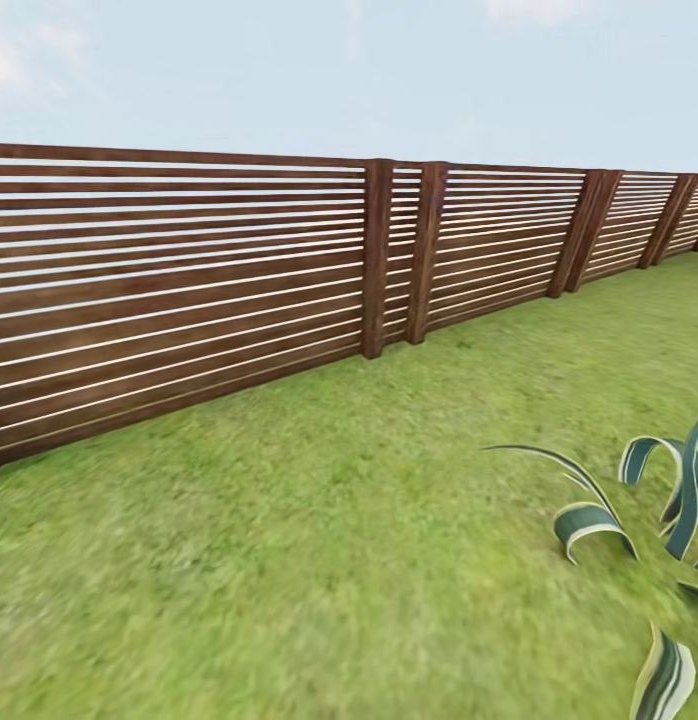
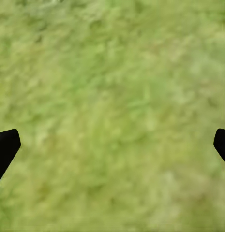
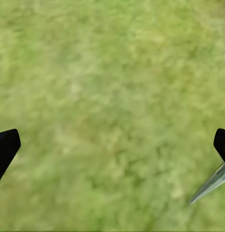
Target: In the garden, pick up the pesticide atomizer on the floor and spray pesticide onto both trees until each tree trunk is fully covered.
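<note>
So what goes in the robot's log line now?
phase: travelling | ahead: brown slatted wooden fence, green grass lawn | right: striped spiky plant | both jaws: open, empty

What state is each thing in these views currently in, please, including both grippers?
left gripper: open, empty, fingers wide apart over grass.
right gripper: open, empty, over grass, a leaf tip nearby.
wooden fence: upright, slats intact.
lawn: green, bare here.
striped plant: upright, leaves arching.
</note>
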Motion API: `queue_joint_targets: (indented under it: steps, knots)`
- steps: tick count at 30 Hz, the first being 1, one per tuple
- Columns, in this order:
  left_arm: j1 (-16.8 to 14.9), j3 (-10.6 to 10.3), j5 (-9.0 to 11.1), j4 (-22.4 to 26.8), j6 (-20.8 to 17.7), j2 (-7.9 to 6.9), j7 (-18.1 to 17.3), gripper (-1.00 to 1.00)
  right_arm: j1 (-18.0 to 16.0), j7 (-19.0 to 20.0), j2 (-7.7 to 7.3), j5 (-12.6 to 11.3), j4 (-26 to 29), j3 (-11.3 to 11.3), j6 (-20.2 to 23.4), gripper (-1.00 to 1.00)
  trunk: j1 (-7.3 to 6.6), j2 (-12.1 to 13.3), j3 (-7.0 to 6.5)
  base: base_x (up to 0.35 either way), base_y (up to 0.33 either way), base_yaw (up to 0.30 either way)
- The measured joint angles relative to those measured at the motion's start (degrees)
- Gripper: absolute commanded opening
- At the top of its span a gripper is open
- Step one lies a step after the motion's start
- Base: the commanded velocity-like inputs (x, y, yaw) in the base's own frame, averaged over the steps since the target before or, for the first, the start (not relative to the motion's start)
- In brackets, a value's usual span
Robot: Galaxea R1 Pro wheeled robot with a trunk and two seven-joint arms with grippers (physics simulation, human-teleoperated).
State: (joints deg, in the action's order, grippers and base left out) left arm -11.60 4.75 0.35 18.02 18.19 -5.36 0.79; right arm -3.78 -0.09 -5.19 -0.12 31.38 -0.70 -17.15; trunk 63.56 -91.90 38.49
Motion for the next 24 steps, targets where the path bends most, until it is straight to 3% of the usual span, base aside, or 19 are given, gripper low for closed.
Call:
queue_joint_targets:
  steps: [7,24]
  knots:
    - [0.00,0.00,0.00,0.00,0.00,0.00,-0.01,1.00,0.00,0.00,0.00,-0.02,0.00,0.00,0.01,1.00,0.00,0.00,0.00,0.334,0.142,-0.101]
    - [0.01,0.00,0.00,0.00,0.00,0.00,0.00,1.00,0.00,0.00,0.00,-0.02,0.00,0.00,0.02,1.00,0.00,0.00,0.00,0.334,0.141,-0.286]
